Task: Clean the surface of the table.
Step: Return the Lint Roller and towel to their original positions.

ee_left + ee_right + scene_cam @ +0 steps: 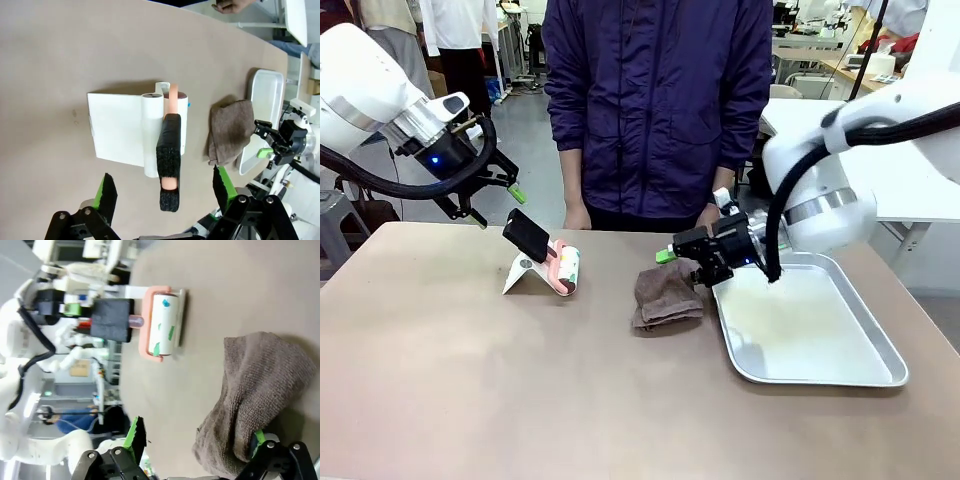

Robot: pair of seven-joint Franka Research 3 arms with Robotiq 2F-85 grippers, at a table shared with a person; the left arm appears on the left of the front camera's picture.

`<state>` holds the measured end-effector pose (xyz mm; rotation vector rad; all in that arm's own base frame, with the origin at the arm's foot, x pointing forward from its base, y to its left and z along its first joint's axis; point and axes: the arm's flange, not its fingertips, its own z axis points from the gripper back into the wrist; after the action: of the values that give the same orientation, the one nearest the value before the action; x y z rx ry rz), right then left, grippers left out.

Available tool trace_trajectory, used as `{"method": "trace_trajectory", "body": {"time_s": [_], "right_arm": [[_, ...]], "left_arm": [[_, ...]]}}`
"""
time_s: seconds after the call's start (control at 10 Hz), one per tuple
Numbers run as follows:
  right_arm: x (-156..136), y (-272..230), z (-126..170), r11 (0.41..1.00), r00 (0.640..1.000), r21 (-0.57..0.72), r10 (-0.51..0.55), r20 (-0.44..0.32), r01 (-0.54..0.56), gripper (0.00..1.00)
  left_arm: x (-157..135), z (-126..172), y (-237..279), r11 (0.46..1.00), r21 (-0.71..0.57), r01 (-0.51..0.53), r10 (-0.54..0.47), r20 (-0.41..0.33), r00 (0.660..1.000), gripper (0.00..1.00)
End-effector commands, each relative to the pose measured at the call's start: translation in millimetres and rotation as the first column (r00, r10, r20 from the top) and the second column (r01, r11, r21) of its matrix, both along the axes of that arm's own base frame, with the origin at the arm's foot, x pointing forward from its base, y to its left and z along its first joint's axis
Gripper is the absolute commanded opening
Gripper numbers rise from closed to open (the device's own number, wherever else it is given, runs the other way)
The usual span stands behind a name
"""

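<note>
The left gripper [498,204] hangs in the air above the far left part of the table [470,380], its green-padded fingers [106,192] spread wide with nothing between them. In the left wrist view it looks straight down on the lint roller [170,150], whose black foam-wrapped handle [169,160] points up toward the camera between the two fingers without touching either. The roller has a pink frame and a white paper roll flecked with green and blue, and it sits in a white stand [525,273] that rests on the brownish table top, near the far edge.

The right gripper [688,260] is low over the middle of the table, just beside the brown folded cloth [666,295]. Its fingers are also apart; in the right wrist view one green pad [134,432] stands clear to one side, while the other fingertip lies at the edge of the cloth [255,400], partly hidden by its folds, so I cannot tell whether it touches. The cloth lies on the table between the lint roller and the shiny metal tray [880,345], close against the tray's left rim.

A person [655,100] in a dark purple jacket stands at the far side of the table, hands down by its edge
</note>
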<state>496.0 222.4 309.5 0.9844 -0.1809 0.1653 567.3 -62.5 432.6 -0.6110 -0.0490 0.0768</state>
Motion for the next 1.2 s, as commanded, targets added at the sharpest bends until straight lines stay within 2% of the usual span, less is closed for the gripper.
{"method": "trace_trajectory", "body": {"time_s": [0.0, 0.1, 0.3, 0.4, 0.6, 0.7, 0.8, 0.9, 1.1], "right_arm": [[12.2, 27.7, 28.8, 0.967, 1.000, -0.255, 0.024, -0.004, -0.024, 1.00], [19.2, 37.2, 42.4, 0.902, 1.000, -0.431, 0.028, 0.008, -0.022, 1.00], [24.8, 49.4, 72.5, 0.776, 0.994, -0.630, 0.030, 0.102, 0.041, 1.00], [23.6, 52.3, 84.9, 0.719, 0.990, -0.690, 0.026, 0.140, 0.079, 1.00], [9.3, 33.4, 108.8, 0.673, 0.991, -0.732, -0.012, 0.132, 0.106, 1.00], [-0.3, 25.2, 116.5, 0.718, 0.984, -0.682, -0.024, 0.179, 0.141, 1.00], [-4.9, 16.1, 121.3, 0.811, 0.973, -0.562, -0.032, 0.231, 0.160, 1.00], [-12.6, 1.8, 122.1, 0.882, 0.969, -0.438, -0.076, 0.235, 0.175, 1.00], [-43.2, -27.8, 108.0, 0.927, 0.972, -0.308, -0.171, 0.162, 0.215, 1.00]], "left_arm": [[-19.0, 1.2, 11.5, 0.998, -0.056, 0.003, -0.001, 0.021, 1.000, 1.00], [-25.9, 2.9, 22.4, 0.998, -0.065, -0.005, 0.007, 0.034, 0.999, 1.00], [-37.2, 4.7, 42.1, 0.996, -0.086, -0.008, 0.013, 0.051, 0.999, 1.00], [-40.4, 4.9, 51.1, 0.995, -0.097, -0.010, 0.015, 0.055, 0.998, 1.00], [-45.9, 4.3, 71.1, 0.992, -0.127, -0.017, 0.024, 0.056, 0.998, 1.00], [-47.6, 4.5, 77.7, 0.990, -0.141, -0.019, 0.028, 0.063, 0.998, 1.00], [-47.4, 4.5, 82.8, 0.988, -0.152, -0.023, 0.033, 0.064, 0.997, 1.00], [-47.5, 3.1, 90.2, 0.985, -0.168, -0.037, 0.049, 0.065, 0.997, 1.00], [-68.7, -2.3, 109.4, 0.977, -0.212, -0.039, 0.050, 0.047, 0.998, 1.00]]}}
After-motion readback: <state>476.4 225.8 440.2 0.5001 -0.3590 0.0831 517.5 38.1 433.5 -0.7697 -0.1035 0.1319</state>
